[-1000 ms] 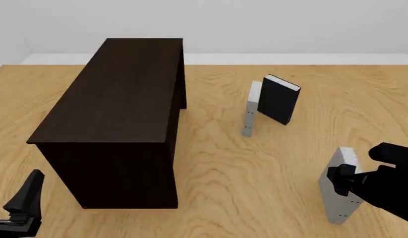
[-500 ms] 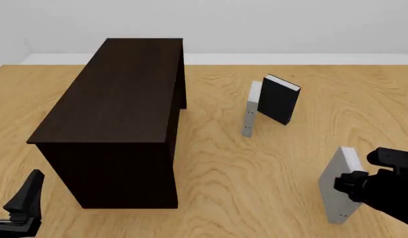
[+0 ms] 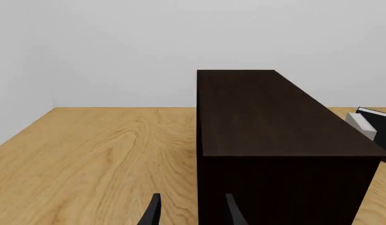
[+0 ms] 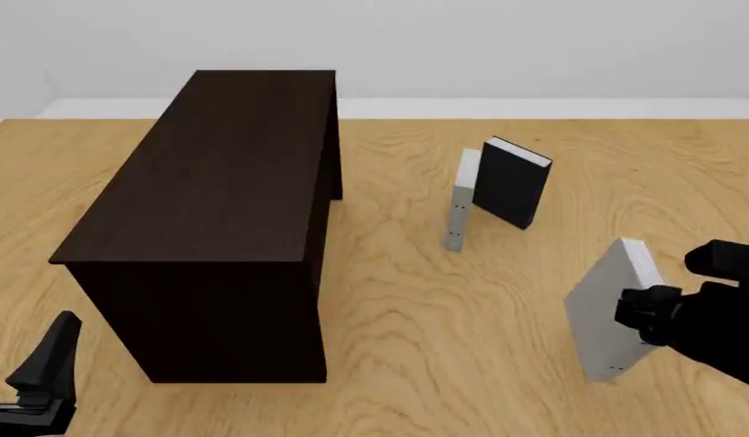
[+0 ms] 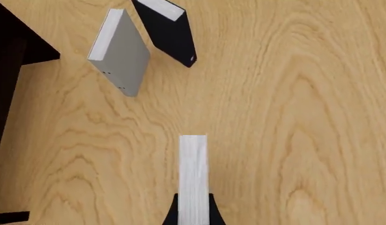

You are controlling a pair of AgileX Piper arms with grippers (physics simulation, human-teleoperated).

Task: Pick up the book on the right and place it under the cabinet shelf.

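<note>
**Grey book tilted in the right arm's grasp**

Grey covers pinched between clenched jaws, the book leans near the table's right edge. The right gripper reaches in low. The left gripper idles released beside the cabinet shelf.

No readable text, label or number appears anywhere; the tiny dark dots along the book's cover edge seem too small to be lettering.
</note>
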